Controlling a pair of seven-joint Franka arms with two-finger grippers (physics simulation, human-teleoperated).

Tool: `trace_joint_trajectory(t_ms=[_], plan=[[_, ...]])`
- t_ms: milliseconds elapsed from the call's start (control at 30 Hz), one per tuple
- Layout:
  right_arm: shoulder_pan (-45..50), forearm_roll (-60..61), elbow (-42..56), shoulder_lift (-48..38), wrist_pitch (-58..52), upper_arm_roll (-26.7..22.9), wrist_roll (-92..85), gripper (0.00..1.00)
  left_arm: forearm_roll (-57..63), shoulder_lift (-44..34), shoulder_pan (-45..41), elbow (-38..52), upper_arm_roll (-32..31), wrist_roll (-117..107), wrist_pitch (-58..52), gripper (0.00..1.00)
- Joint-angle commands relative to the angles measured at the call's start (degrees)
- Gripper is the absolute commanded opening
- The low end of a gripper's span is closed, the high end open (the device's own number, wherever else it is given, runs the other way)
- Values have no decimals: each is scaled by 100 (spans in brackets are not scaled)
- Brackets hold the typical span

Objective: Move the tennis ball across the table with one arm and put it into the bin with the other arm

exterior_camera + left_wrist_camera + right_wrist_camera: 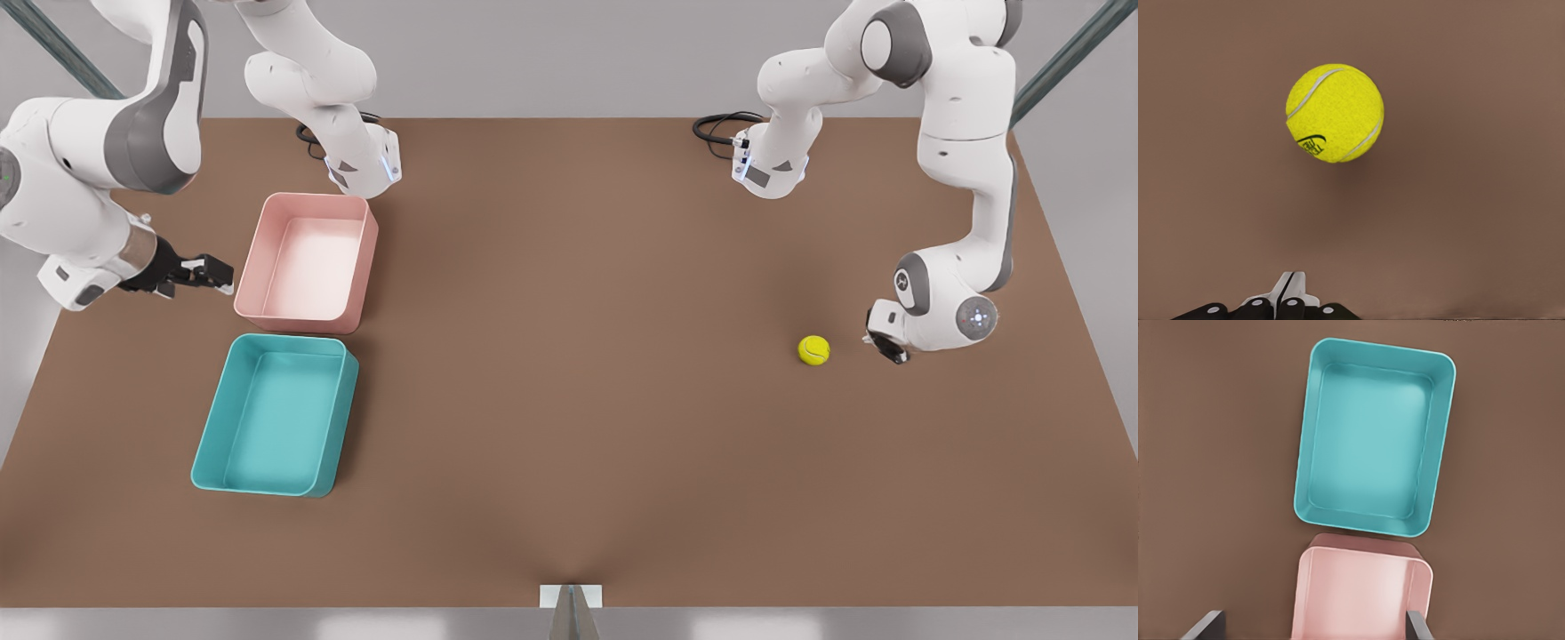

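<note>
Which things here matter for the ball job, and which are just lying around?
Belongs to the job:
tennis ball
teal bin
table
left claw, shut beside the ball
right claw, open, waiting

Just lying about:
pink tray

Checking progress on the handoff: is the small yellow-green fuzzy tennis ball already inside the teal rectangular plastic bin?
No, the tennis ball lies on the brown table, far from the bin.

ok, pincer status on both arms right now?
Left pincer: shut, empty, just beside the tennis ball.
Right pincer: open, empty, waiting by the pink tray.
</note>
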Motion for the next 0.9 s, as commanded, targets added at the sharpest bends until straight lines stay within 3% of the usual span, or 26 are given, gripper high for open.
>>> trace_joint_trajectory(t_ms=[0,167,867], plan=[[120,5,2,-2,24,-13,-82,100,365,45,-11,-36,-15,3604,274,21],[120,5,-16,7,24,-13,-91,100,523,247,-64,-36,-24,2443,55,21],[120,5,-24,51,42,-13,-108,100,726,467,-372,175,-24,2435,291,21]])
